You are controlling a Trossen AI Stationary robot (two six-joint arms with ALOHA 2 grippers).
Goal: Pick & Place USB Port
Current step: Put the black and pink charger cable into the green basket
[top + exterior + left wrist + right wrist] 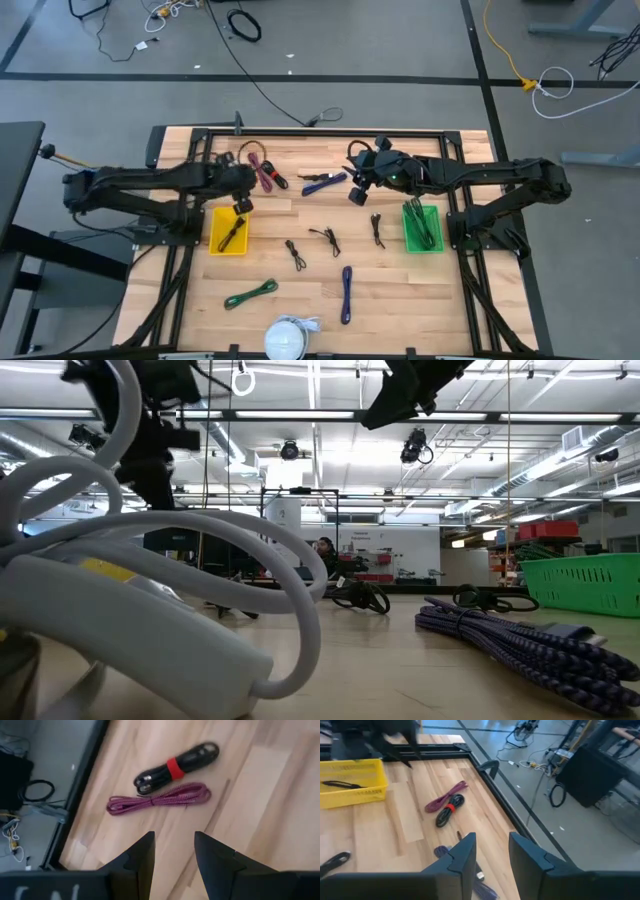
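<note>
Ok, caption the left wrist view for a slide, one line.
Left tool, open and empty, above bare wood near a magenta braided cable and a black cable with a red tie.

1. White cable (150,590) fills low view, blurry, cut off at edge.
2. Blue cable (470,880) partly hidden behind right gripper (492,852).
3. Stuff inside green bin (422,227) is a green cable.
</note>
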